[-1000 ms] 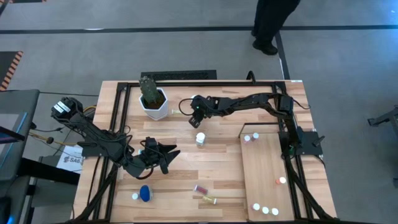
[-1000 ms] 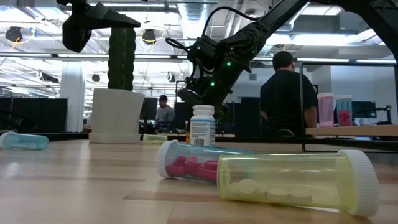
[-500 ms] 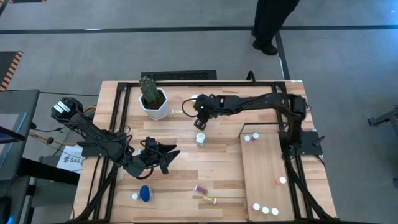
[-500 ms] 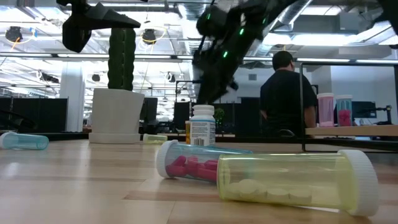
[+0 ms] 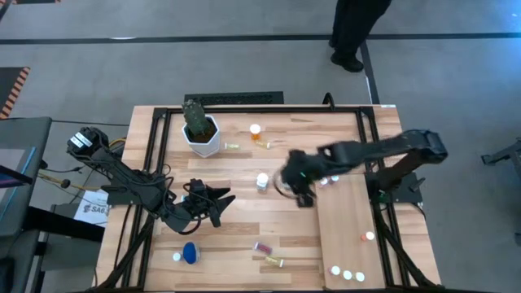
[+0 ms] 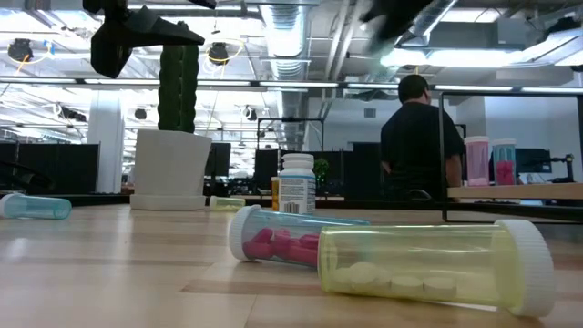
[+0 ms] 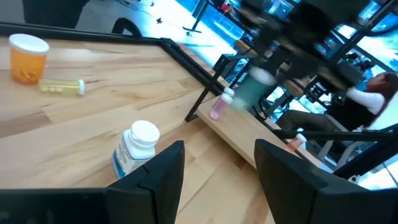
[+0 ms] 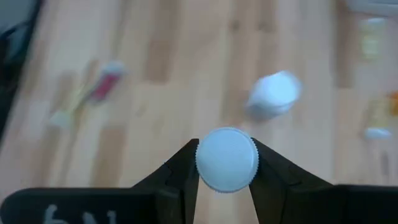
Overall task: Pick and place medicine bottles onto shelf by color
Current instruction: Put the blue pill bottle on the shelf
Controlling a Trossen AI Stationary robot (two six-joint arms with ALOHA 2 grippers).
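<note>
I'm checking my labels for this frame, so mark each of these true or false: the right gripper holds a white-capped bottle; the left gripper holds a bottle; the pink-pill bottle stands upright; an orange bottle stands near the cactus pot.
1. The right gripper holds a white-capped bottle. True.
2. The left gripper holds a bottle. False: its fingers are open with nothing between them.
3. The pink-pill bottle stands upright. False: it lies on its side on the table beside the yellow bottle.
4. An orange bottle stands near the cactus pot. True.

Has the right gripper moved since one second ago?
Yes. In the high view the right gripper went from beside the cactus pot toward the shelf, gripping a white-capped bottle.
</note>
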